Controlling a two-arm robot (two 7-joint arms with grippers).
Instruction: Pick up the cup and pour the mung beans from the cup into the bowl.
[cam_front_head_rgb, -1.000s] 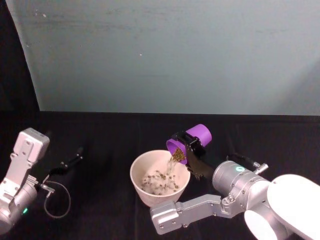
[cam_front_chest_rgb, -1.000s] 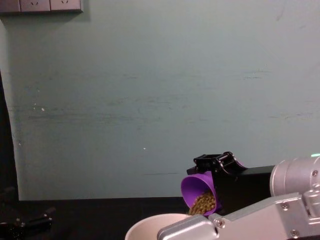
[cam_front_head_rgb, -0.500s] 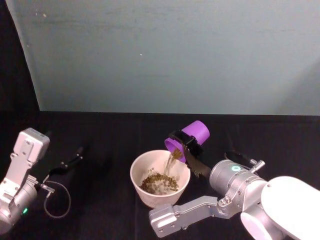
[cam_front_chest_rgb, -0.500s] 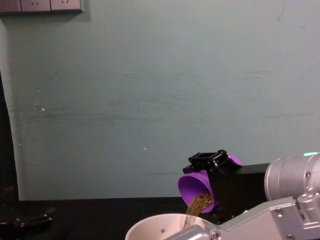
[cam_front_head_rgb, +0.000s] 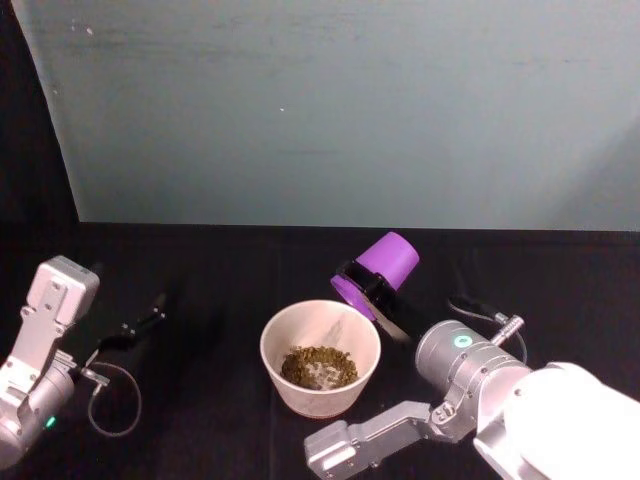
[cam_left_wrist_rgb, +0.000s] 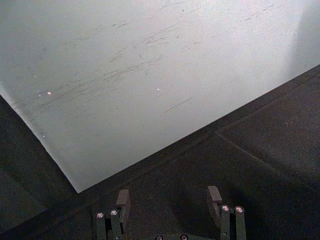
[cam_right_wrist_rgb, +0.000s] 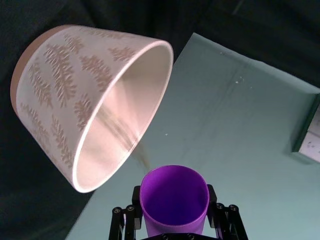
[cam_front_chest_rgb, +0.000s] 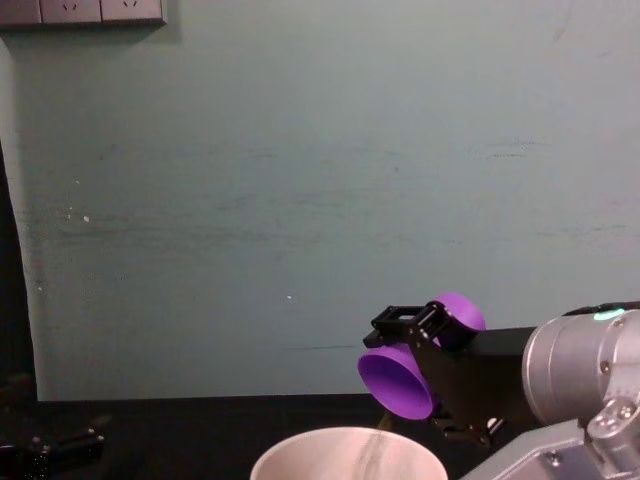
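Observation:
My right gripper (cam_front_head_rgb: 366, 287) is shut on the purple cup (cam_front_head_rgb: 380, 270), which it holds tipped steeply, mouth down, over the bowl's far right rim. The pale bowl (cam_front_head_rgb: 270, 345) stands on the black table with a heap of mung beans (cam_front_head_rgb: 320, 364) inside. In the chest view the cup (cam_front_chest_rgb: 395, 382) hangs just above the bowl (cam_front_chest_rgb: 320, 452), and a thin faint streak of beans (cam_front_chest_rgb: 372, 456) falls between them. The right wrist view looks into the cup (cam_right_wrist_rgb: 174, 197), which appears empty, with the bowl (cam_right_wrist_rgb: 60, 95) beyond. My left gripper (cam_left_wrist_rgb: 169, 200) is open and idle at the table's left.
A loose cable loop (cam_front_head_rgb: 112, 400) lies beside the left arm (cam_front_head_rgb: 45, 330). A teal wall (cam_front_head_rgb: 330, 110) stands behind the black table. Wall sockets (cam_front_chest_rgb: 80, 10) sit high on it at the left.
The cup has tipped further, its base lifting. The pouring stream has thinned to a faint trickle, and the heap of beans in the bowl has grown. The left arm stayed still.

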